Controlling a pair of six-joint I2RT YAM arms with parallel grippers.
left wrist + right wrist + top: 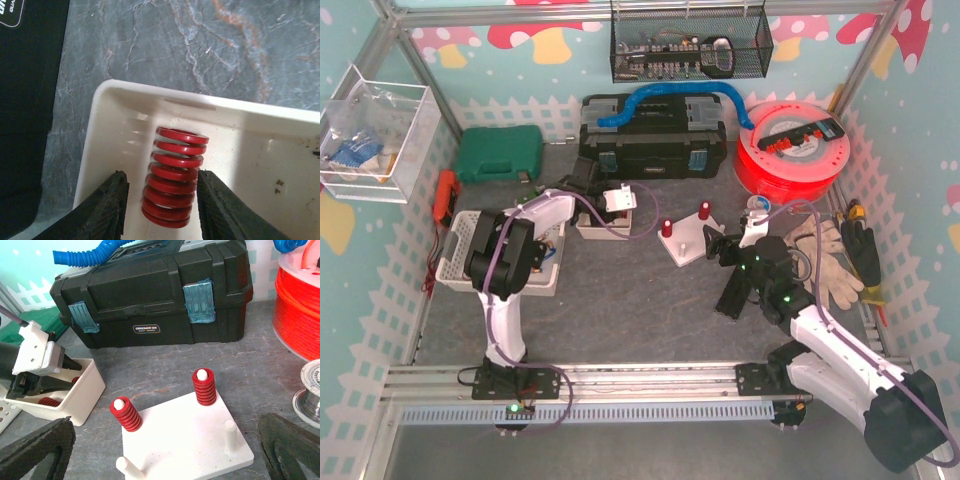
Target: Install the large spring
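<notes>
A large red spring (175, 175) lies in the white bin (200, 102). My left gripper (161, 176) reaches down into the bin with a black finger (107, 205) on each side of the spring. The right-hand finger sits against the coils and a narrow gap shows on the left. The white peg plate (185, 440) carries two red springs (126, 415) (204, 387) on its far pegs. Its two near pegs (229, 432) (127, 467) are bare. My right gripper (167, 450) hovers wide open just short of the plate, holding nothing.
A black toolbox (655, 140) stands behind the bin and the plate. The red spool (790, 150) is at the back right and a solder reel (310, 390) lies right of the plate. A white basket (470, 250) stands at the left, with gloves (825, 260) at the right.
</notes>
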